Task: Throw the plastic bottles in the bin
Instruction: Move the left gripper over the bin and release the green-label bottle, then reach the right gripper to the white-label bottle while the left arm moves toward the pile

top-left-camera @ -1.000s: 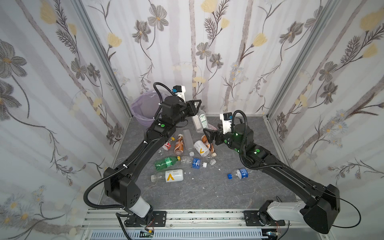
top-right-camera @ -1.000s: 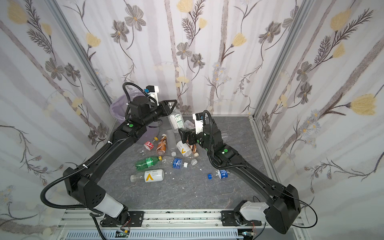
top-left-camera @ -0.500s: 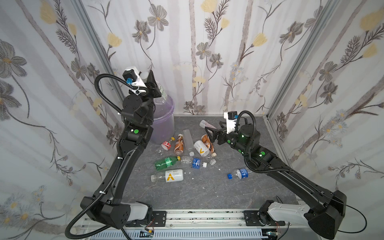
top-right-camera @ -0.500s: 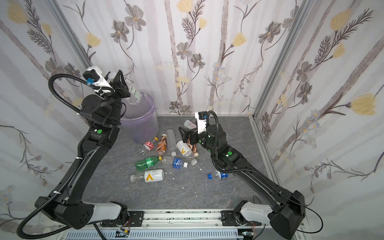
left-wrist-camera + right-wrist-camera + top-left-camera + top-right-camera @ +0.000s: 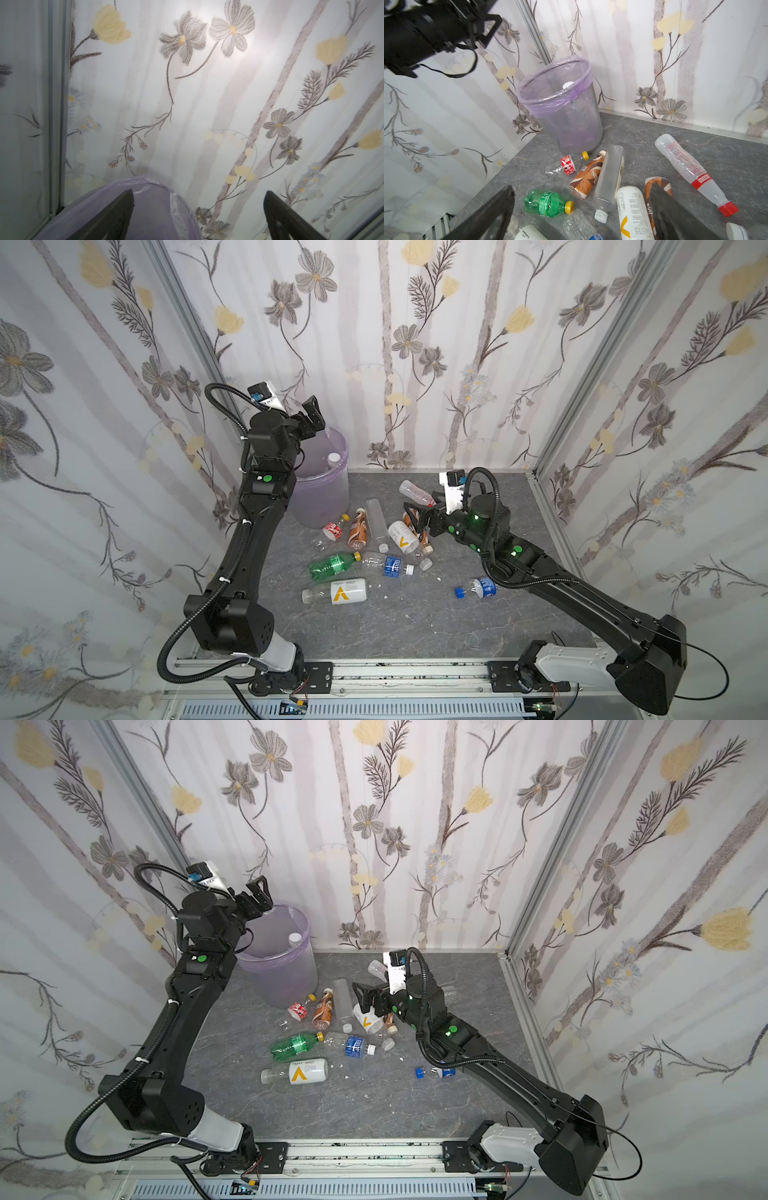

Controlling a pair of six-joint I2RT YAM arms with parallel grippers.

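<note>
The bin (image 5: 328, 497) (image 5: 286, 982) (image 5: 571, 116) stands in the back left corner, lined with a lilac bag. A white-capped bottle (image 5: 333, 458) (image 5: 568, 85) lies inside it. My left gripper (image 5: 307, 416) (image 5: 257, 894) (image 5: 198, 192) hangs open and empty above the bin's left rim. Several plastic bottles lie on the floor: a green one (image 5: 332, 566) (image 5: 548, 204), a brown coffee one (image 5: 358, 529), a frosted one (image 5: 376, 518), a white-and-yellow one (image 5: 402, 537) and a red-capped one (image 5: 415, 491). My right gripper (image 5: 415, 516) (image 5: 581, 187) is open just above the pile's right side, holding nothing.
Nearer the front lie a white-and-yellow labelled bottle (image 5: 345, 591), a blue-labelled one (image 5: 390, 566) and a blue-capped one (image 5: 478, 587) beside my right arm. Flowered walls close in the grey floor (image 5: 415, 626) on three sides. A metal rail (image 5: 395, 672) runs along the front.
My left arm swung from the pile up over the bin carrying a bottle, then opened; the bottle now lies in the bin. The right gripper stayed open over the pile.
</note>
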